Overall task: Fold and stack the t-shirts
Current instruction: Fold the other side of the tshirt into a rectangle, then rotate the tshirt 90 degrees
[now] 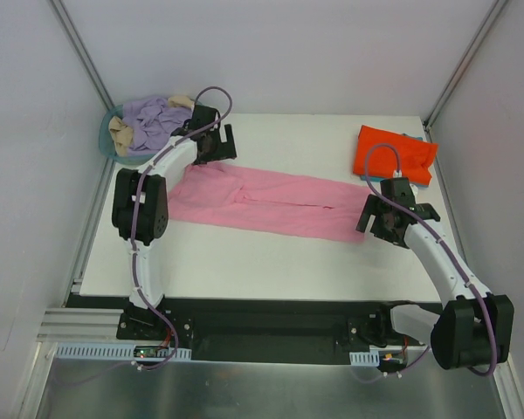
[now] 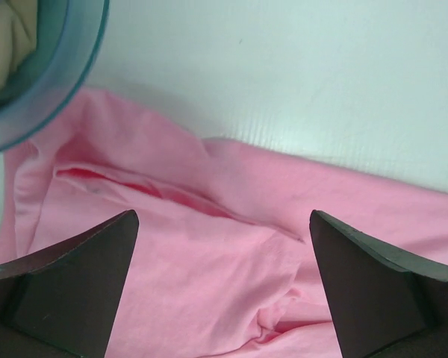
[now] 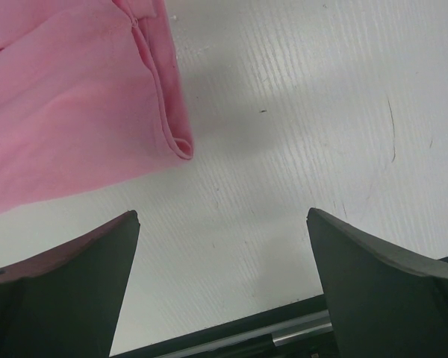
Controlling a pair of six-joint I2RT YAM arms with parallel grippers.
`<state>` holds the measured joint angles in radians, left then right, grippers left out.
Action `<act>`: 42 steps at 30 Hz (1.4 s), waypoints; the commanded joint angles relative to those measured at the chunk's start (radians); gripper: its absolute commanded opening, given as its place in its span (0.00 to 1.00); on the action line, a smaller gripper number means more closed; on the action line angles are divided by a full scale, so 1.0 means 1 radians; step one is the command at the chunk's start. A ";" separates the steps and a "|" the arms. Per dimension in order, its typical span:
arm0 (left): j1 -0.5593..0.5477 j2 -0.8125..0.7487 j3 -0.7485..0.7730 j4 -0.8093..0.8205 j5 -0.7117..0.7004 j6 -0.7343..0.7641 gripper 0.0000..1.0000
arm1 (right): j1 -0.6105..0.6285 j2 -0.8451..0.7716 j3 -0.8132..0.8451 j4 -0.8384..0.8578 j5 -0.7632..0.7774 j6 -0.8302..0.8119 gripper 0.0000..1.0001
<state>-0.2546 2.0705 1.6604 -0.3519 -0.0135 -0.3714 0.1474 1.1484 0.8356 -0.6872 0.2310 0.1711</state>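
The light pink t-shirt (image 1: pixel 271 202) lies folded lengthwise into a long strip across the middle of the white table (image 1: pixel 244 262). The bright orange-red t-shirt (image 1: pixel 393 154) sits folded at the back right, on top of the teal-blue t-shirt (image 1: pixel 422 181), of which only an edge shows. My left gripper (image 1: pixel 211 148) is open above the strip's left end; pink cloth (image 2: pixel 209 268) fills about the lower half of its wrist view. My right gripper (image 1: pixel 386 223) is open and empty just past the strip's right end, whose corner (image 3: pixel 181 146) shows in its wrist view.
A round teal basket (image 1: pixel 115 148) holding lilac and cream clothes stands at the back left corner; its rim (image 2: pixel 67 67) shows in the left wrist view. The table's near edge (image 3: pixel 269 328) shows at the bottom of the right wrist view. Grey walls enclose the table.
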 commanded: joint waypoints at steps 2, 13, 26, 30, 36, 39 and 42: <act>-0.002 0.034 0.087 -0.010 0.006 0.043 0.99 | -0.002 -0.032 -0.004 0.006 -0.013 -0.019 0.99; -0.040 -0.240 -0.244 -0.004 0.119 -0.187 0.99 | 0.024 0.109 0.080 0.162 -0.258 -0.002 0.97; -0.109 -0.373 -0.550 0.074 -0.060 -0.299 0.99 | 0.104 0.793 0.605 0.152 -0.286 0.007 0.97; -0.104 -0.277 -0.478 0.071 -0.086 -0.293 0.99 | 0.110 0.788 0.525 0.184 -0.283 0.030 0.97; -0.109 -0.138 -0.341 0.068 -0.014 -0.282 1.00 | 0.136 0.590 0.205 0.233 -0.338 0.076 0.97; -0.124 -0.060 -0.255 0.065 0.024 -0.267 0.99 | 0.203 0.424 -0.004 0.267 -0.351 0.128 0.97; -0.149 0.019 -0.160 0.065 0.092 -0.256 0.99 | 0.321 0.254 -0.154 0.246 -0.315 0.220 0.97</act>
<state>-0.3679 1.9957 1.4040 -0.3016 -0.0261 -0.6430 0.3325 1.5509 0.8639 -0.3553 -0.0669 0.2665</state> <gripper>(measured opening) 0.993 0.969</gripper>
